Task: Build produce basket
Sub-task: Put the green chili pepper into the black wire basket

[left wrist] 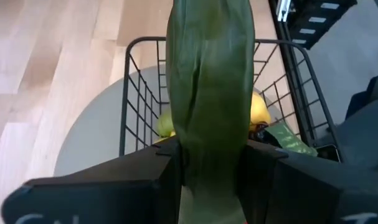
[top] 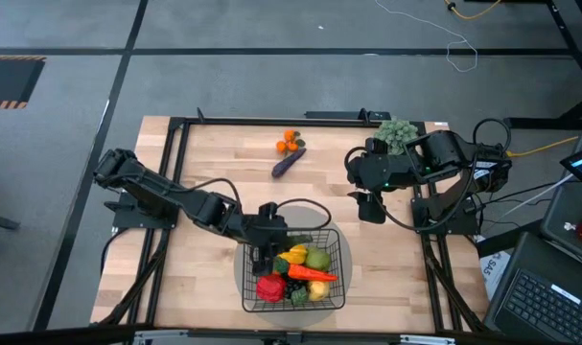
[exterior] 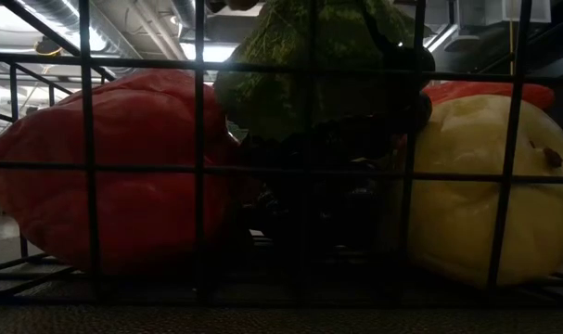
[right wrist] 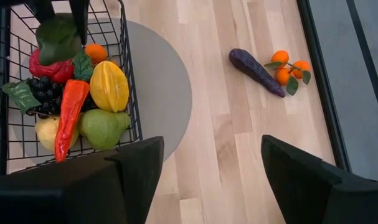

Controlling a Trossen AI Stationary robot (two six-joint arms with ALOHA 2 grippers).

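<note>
The black wire-mesh basket [top: 340, 251] stands on a grey round mat [top: 239, 273] near the table's front edge. It holds a red pepper [right wrist: 51, 68], an orange carrot [right wrist: 70, 118], a yellow starfruit [right wrist: 109, 87], a green pear [right wrist: 103, 127], black grapes [right wrist: 42, 93] and more. My left gripper [top: 267, 251] is over the basket's left side, shut on a long green piece [left wrist: 207, 93]. My right gripper [top: 370, 206] is open and empty above the table's right part. A purple eggplant [top: 289, 161] and small oranges [top: 290, 143] lie on the table at the far middle. My left gripper pinches the green piece between its two fingers [left wrist: 167, 171], one on each side of it. The fingers come from above, pointing down, and the piece [right wrist: 56, 38] reaches out beyond their tips, over the basket. Whether its end touches the fruit below, I cannot tell.
A grey-green bushy ball [top: 396, 134] sits at the far right by the right arm's base. Bare wood lies between the basket and the eggplant [right wrist: 257, 71]. In the low view the pepper [exterior: 105, 176] and a yellow fruit [exterior: 476, 195] fill the mesh.
</note>
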